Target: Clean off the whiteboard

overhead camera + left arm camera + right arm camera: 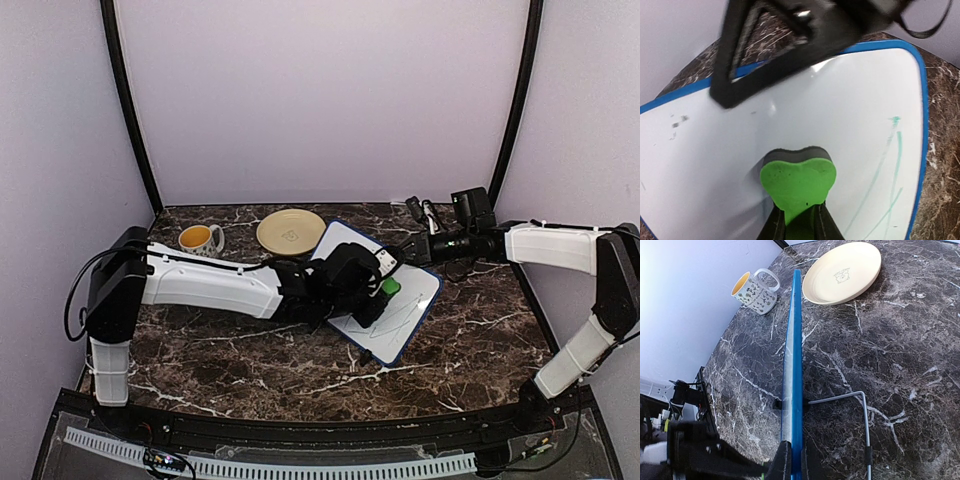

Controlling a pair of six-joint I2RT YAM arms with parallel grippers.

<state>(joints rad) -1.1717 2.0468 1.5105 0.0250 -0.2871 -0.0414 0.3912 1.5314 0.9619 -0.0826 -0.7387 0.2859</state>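
Observation:
The whiteboard has a blue frame and lies tilted on the marble table, with thin teal lines on its near right part. My left gripper is shut on a green heart-shaped eraser whose dark felt side presses on the board. My right gripper is shut on the board's far edge; in the right wrist view the blue frame runs edge-on between the jaws. The right gripper shows as a dark blurred shape in the left wrist view.
A round yellow plate and a yellow-lined patterned mug stand at the back left; both show in the right wrist view, plate and mug. A wire stand lies behind the board. Dark clutter sits at the back right.

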